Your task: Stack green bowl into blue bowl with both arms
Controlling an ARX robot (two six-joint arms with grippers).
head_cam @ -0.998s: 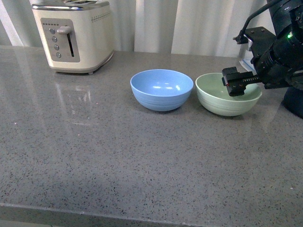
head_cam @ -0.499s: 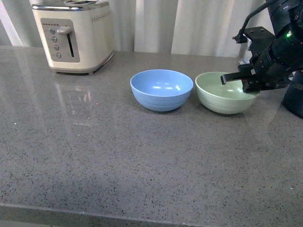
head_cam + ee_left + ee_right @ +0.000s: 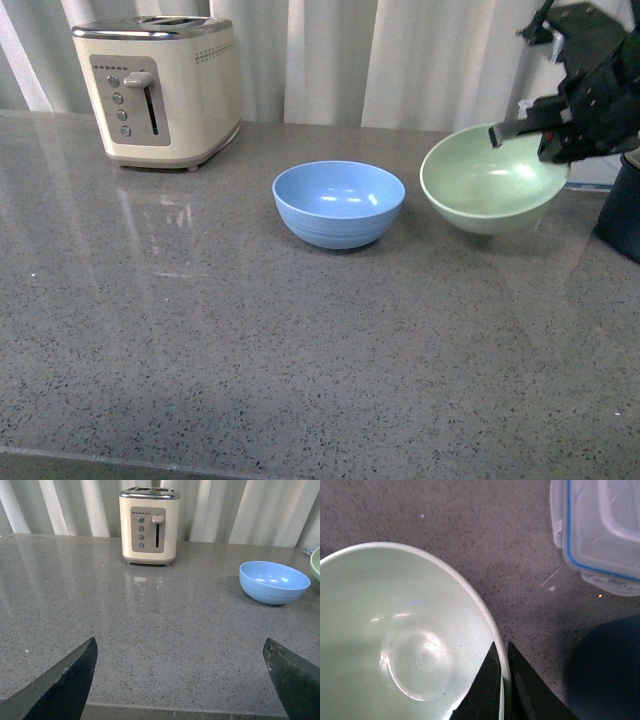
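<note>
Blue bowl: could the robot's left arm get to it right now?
Probably yes: only bare countertop lies between the open left end effector and the blue bowl.

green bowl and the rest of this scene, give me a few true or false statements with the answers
1. The green bowl is tilted, its rim pinched by the right gripper. True.
2. The green bowl sits inside the blue bowl. False: the two are apart, and the blue bowl is empty.
3. The left gripper grips the blue bowl. False: it is open and holds nothing.
4. A toaster stands on the counter, left of the blue bowl in the front view. True.
</note>
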